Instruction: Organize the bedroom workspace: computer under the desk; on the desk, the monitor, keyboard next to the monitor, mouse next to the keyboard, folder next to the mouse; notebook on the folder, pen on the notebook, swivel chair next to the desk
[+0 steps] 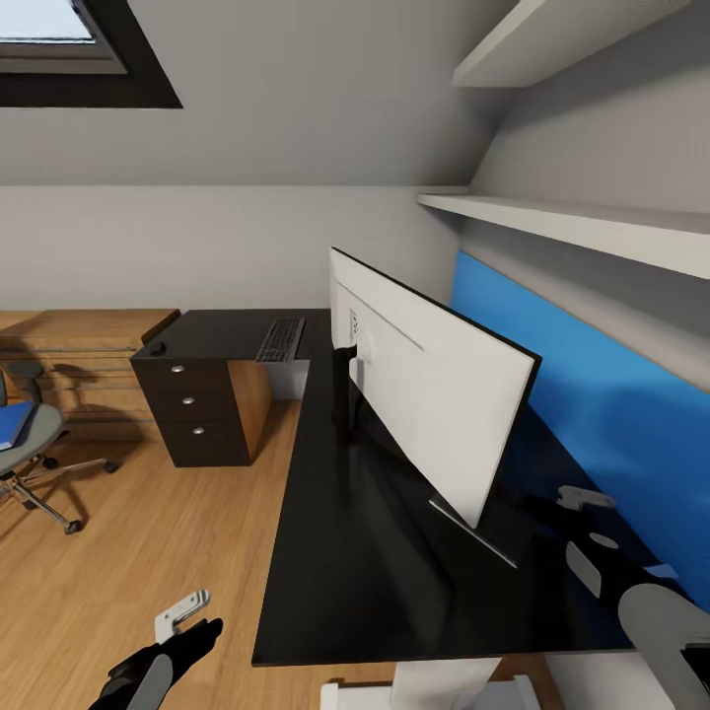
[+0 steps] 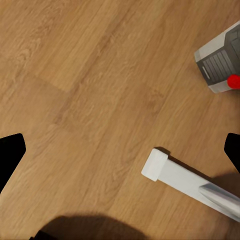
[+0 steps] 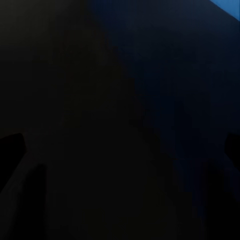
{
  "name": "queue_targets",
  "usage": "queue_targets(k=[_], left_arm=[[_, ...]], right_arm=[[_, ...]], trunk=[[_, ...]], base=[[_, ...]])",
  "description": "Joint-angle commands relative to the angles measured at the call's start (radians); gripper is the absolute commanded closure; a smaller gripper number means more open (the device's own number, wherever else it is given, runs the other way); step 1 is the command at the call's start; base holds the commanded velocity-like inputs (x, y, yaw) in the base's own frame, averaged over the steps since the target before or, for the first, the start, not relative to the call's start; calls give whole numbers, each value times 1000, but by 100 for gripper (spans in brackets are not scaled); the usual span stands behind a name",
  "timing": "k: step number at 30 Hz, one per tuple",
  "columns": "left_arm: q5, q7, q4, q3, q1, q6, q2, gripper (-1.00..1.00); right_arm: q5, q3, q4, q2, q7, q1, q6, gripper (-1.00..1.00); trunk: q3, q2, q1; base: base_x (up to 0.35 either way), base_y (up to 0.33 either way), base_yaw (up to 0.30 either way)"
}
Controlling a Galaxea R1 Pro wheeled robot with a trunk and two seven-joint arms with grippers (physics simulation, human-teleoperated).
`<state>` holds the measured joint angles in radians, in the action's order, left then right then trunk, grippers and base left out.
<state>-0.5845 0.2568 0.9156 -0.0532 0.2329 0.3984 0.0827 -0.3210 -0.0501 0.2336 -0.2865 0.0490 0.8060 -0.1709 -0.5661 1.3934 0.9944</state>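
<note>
The wide white-backed monitor (image 1: 434, 394) stands upright on the black L-shaped desk (image 1: 365, 582), its back toward the camera and its black stand (image 1: 344, 394) planted near the desk's middle. The right gripper (image 1: 582, 503) hovers just past the monitor's near lower corner, between the panel and the blue wall panel (image 1: 611, 434); how its jaws stand I cannot tell, since the wrist view is almost wholly dark, with only dim black fingertips (image 3: 11, 150) at the sides. The left gripper (image 1: 182, 616) hangs well apart from the desk, over the wooden plank floor (image 1: 148, 532), and in the left wrist view its black fingertips (image 2: 11, 152) sit at opposite edges with bare floor between them, so the jaws are spread and hold nothing.

The dark flat keyboard (image 1: 281, 338) lies on the far wing of the desk, near its inner edge, and a small black mouse (image 1: 158, 347) sits at the far left corner above the dark drawer unit (image 1: 192, 414). The grey swivel chair (image 1: 35, 454) stands well left of the desk, with a blue folder (image 1: 14, 422) on its seat. Open floor stretches between chair and desk.
</note>
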Motion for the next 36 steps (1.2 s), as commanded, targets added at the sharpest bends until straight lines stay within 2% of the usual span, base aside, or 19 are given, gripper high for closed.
queue_targets(k=[1, 8, 11, 25, 36], left_arm=[[-11, 7, 2, 1, 0, 4, 0, -100], [-11, 7, 2, 2, 0, 4, 0, -100], [-10, 7, 2, 3, 0, 4, 0, -100], [-9, 7, 2, 3, 0, 4, 0, -100], [-9, 7, 2, 3, 0, 4, 0, -100]], right_arm=[[-11, -5, -2, -1, 11, 1, -4, -100], [-40, -6, -2, -2, 45, 1, -4, -100], [-48, -7, -2, -10, 80, 1, -4, -100], [-50, -10, -2, -19, 152, 1, -4, -100], [-43, -14, -1, -13, 166, 1, -12, -100]], trunk=[[-1, 1, 0], [-1, 1, 0], [-1, 1, 0], [-1, 1, 0], [-1, 1, 0]], base=[[0, 0, 0], [0, 0, 0], [0, 0, 0], [0, 0, 0], [0, 0, 0]])
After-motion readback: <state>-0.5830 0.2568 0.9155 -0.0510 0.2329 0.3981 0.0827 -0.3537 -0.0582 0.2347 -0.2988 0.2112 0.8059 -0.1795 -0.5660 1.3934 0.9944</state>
